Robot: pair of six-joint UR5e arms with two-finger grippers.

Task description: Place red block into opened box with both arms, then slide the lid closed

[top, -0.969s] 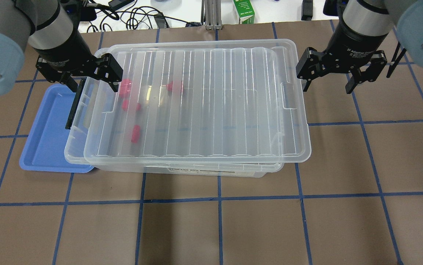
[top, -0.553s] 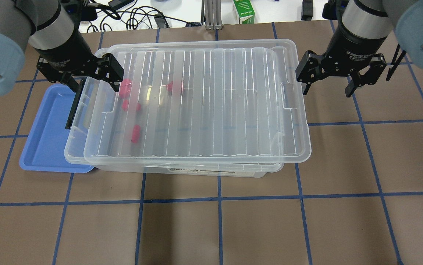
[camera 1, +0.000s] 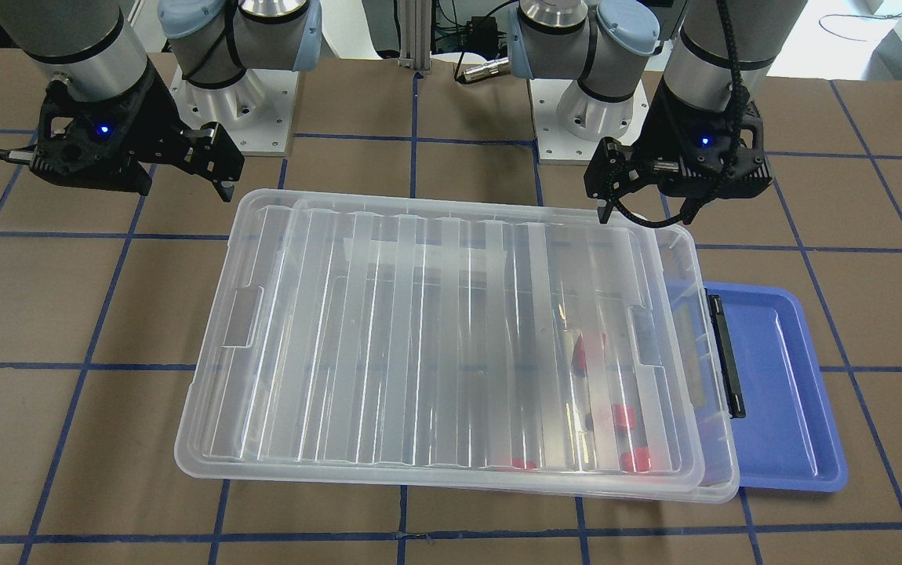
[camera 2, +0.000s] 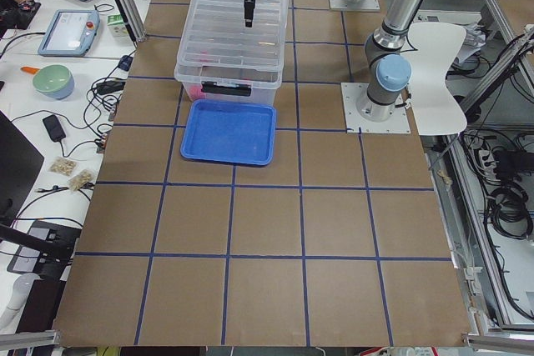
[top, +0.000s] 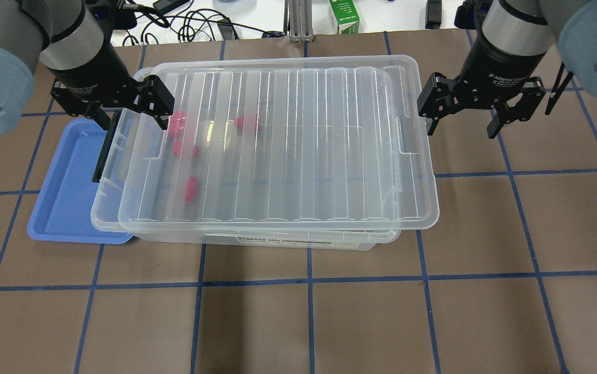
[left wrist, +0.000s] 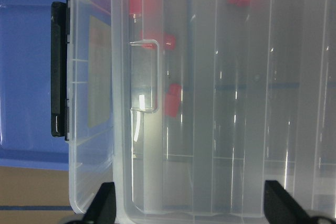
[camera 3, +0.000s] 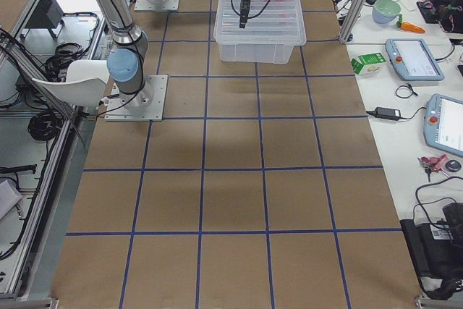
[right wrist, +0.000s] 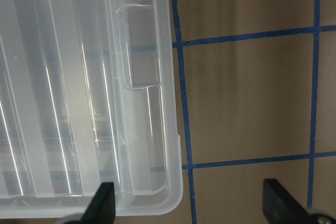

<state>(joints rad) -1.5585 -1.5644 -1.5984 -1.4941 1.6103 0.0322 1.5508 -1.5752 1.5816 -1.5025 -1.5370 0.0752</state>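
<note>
The clear box (top: pixel 102 215) holds several red blocks, blurred through the ribbed lid (top: pixel 303 150); one red block (top: pixel 191 188) lies near the front, others (left wrist: pixel 172 99) near the lid's recess. The lid lies on the box, shifted toward my right, so the box's end with the black bar (top: pixel 104 150) is uncovered. My left gripper (top: pixel 135 123) hangs open over the lid's far left corner, holding nothing. At the lid's right edge, my right gripper (top: pixel 461 130) is open and holds nothing. One of its fingers is above that edge, the other above the table.
A blue tray (top: pixel 65 197) lies against the box's left end, partly under it. A green carton (top: pixel 344 16) and cables lie beyond the table's far edge. Brown table with blue grid tape (top: pixel 433 311) stretches in front and to the right.
The right gripper has shifted slightly by the lid's right edge. The left gripper, the lid and the blocks have not visibly moved.
</note>
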